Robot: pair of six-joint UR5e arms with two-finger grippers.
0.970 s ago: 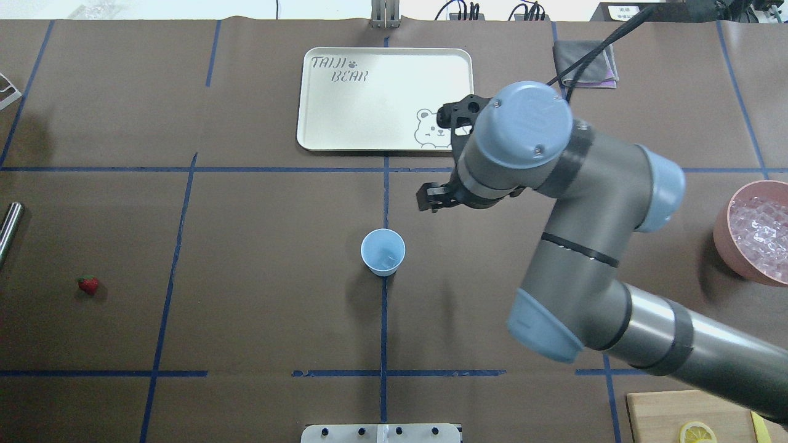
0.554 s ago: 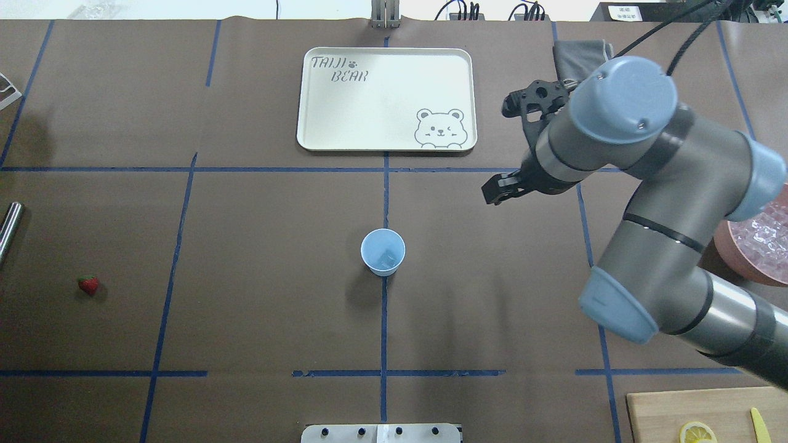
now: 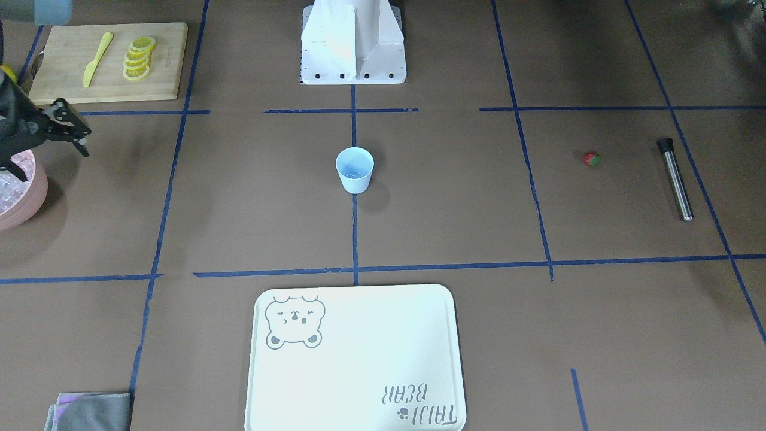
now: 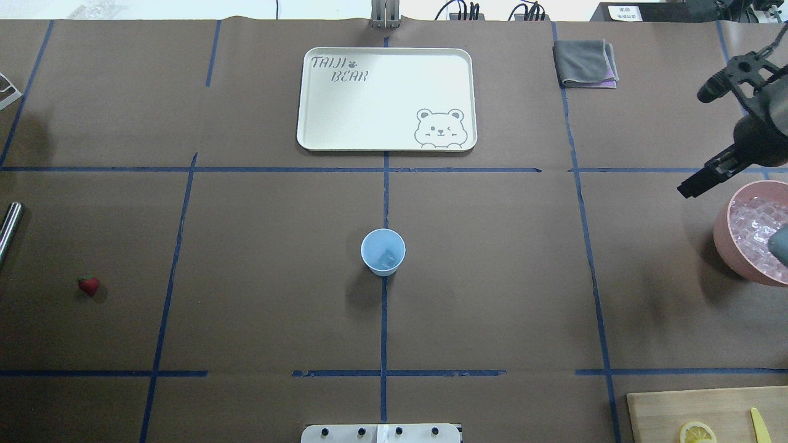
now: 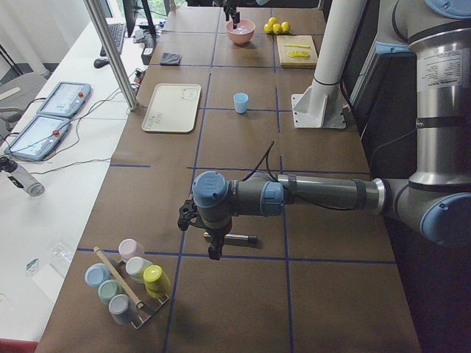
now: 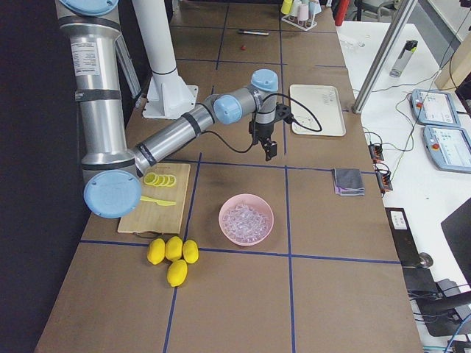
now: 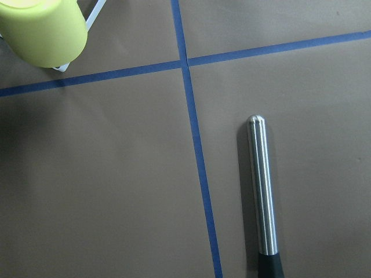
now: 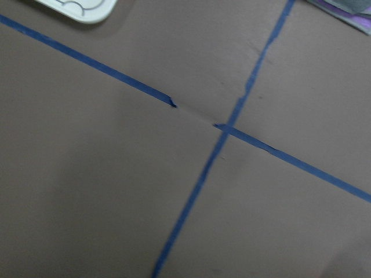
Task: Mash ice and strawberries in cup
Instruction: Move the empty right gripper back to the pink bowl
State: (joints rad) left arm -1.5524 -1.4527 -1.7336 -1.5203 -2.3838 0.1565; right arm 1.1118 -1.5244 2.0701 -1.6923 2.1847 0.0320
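The right arm has swung away from the cup in the past second, from just beyond it near the tray out towards the pink bowl at the right-hand end of the bench. Its right end effector now hangs above the paper short of the bowl, fingers spread wide and carrying nothing. The cup has not shifted and stands upright at the centre of the bench, with what looks like a clear piece or two at the bottom. The move reads as another trip for ice, which is heaped in the bowl, so the filling stage seems to be still under way.

The strawberry lies alone far to the cup's left, untouched. Beyond it, farther from the cup, rests a metal rod, probably the masher. The left end effector hovers over that rod, its fingers spread wide.

Brown paper taped into squares with blue lines covers the bench. To the cup's right, around the bowl, sit a cutting board with lemon slices and a yellow knife, whole lemons and a folded grey cloth. Past the rod stands a rack of pastel tumblers. A white side table beyond the tray holds control tablets and cables.
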